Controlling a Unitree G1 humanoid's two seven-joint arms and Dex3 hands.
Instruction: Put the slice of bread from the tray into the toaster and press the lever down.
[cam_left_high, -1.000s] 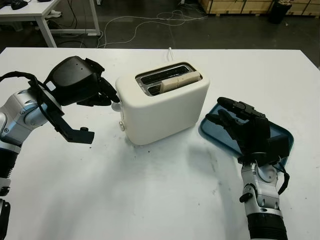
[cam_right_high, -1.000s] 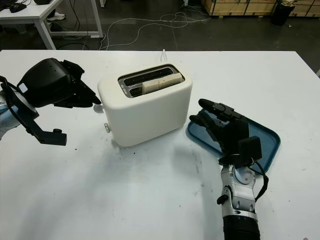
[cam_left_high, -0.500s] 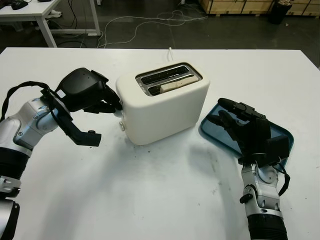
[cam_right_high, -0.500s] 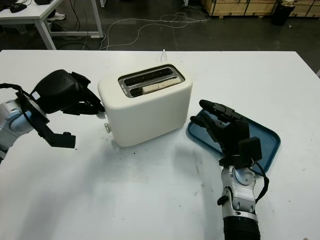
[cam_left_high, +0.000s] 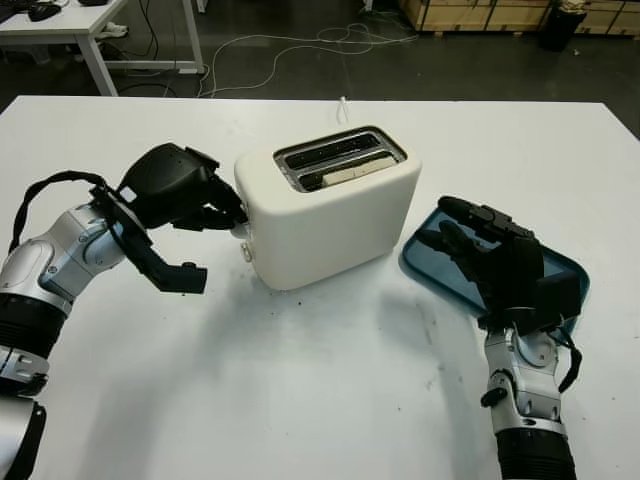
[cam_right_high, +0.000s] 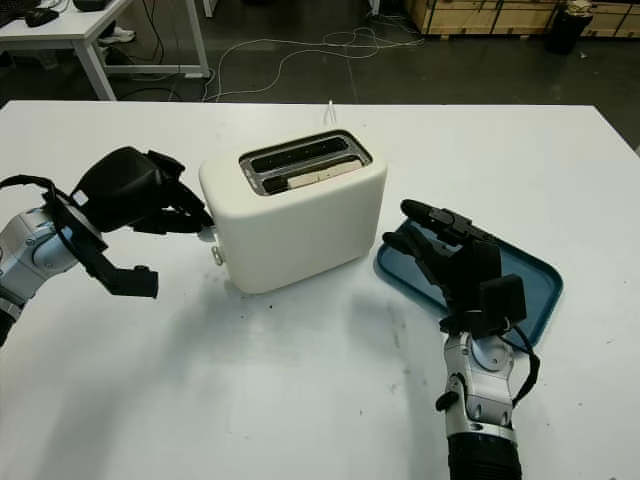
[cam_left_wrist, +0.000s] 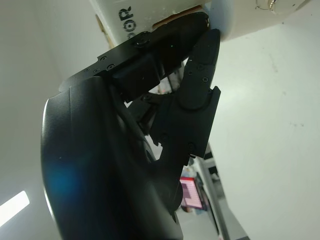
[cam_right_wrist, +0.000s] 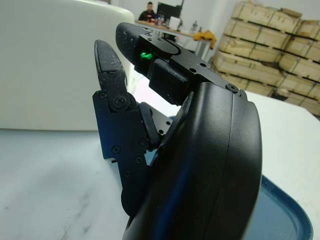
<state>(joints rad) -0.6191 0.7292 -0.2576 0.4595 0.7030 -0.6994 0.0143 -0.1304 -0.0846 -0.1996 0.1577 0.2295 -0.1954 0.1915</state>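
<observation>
A cream, rounded two-slot plastic toaster (cam_left_high: 330, 205) stands near the middle of the white surface (cam_left_high: 300, 400), turned at an angle to its edges. The pale slice of bread (cam_left_high: 352, 171) sits low in the slot nearer the robot, its top edge just showing inside the metal-rimmed opening; the far slot looks dark. A white power cord (cam_left_high: 341, 105) leaves the back of the toaster toward the far edge of the surface.

The left hand (cam_left_high: 205, 200), black and carried on a silver arm, is at the toaster's left end, its fingers (cam_left_wrist: 200, 70) curled together and pressed against the small lever (cam_right_high: 209, 234) that sticks out of that end face. A round knob (cam_left_high: 246, 252) sits lower on the same face. In the left wrist view part of a printed word, ending in the letters "OR", can be read on the toaster's shell; the rest is cut off.

A shallow blue rectangular plastic tray (cam_right_high: 530, 285) lies to the right of the toaster, toward the right edge of the surface, just beside the toaster's corner. The right hand (cam_right_high: 450, 250) hovers over the tray's near left part, open and holding nothing, covering much of the tray's floor.

Beyond the far edge lie a dark floor with loose cables (cam_left_high: 290, 45), the white leg of another table (cam_left_high: 95, 55) at the far left, and stacked wooden pallets (cam_right_wrist: 270, 55) at the far right.
</observation>
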